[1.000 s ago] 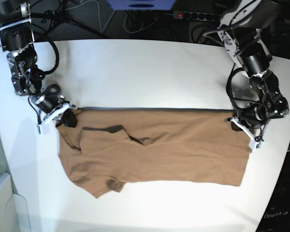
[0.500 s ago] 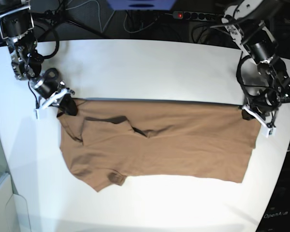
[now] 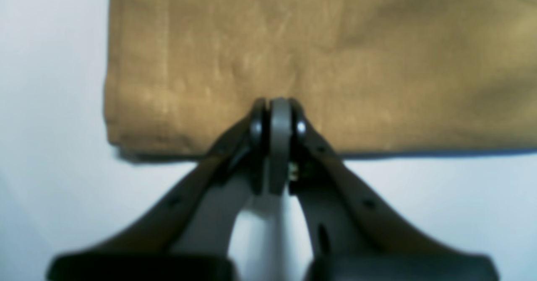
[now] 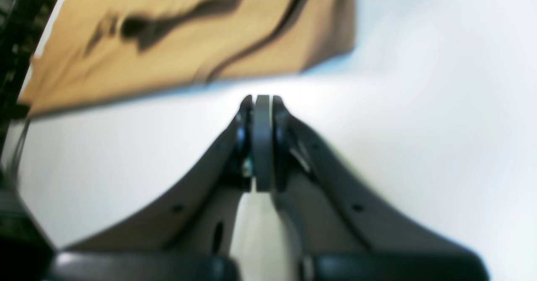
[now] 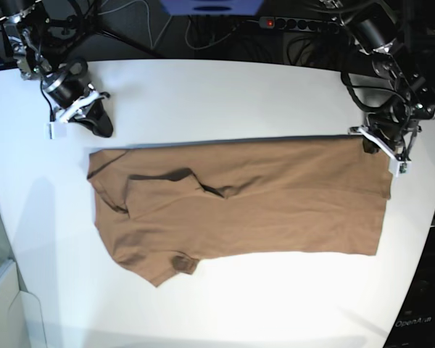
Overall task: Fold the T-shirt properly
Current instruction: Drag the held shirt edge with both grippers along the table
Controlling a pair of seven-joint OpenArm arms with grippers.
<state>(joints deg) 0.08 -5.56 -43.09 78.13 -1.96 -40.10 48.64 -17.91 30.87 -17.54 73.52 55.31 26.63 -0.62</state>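
The T-shirt (image 5: 239, 206) lies flat on the white table (image 5: 217, 94), folded lengthwise into a long band, its far edge running almost straight from one gripper to the other and its sleeve end (image 5: 119, 196) bunched and creased on the side nearer the right gripper (image 5: 101, 125). The right gripper hangs over bare table with its jaws pressed together and nothing between them; in its wrist view the shirt's corner (image 4: 327, 42) sits ahead of the fingertips and apart from them. The left gripper (image 5: 373, 141) is also pressed together, its tips at the shirt's far right corner; the wrist view is too soft to show whether cloth is actually caught between the jaws, though the cloth has moved along with the gripper. Judged from this layout, the lengthwise fold seems laid down and the left gripper still holds its corner, with the crosswise fold not yet made. The next move likely calls for gripping the shirt's far left corner with the right gripper, while the left keeps hold of the far right corner.
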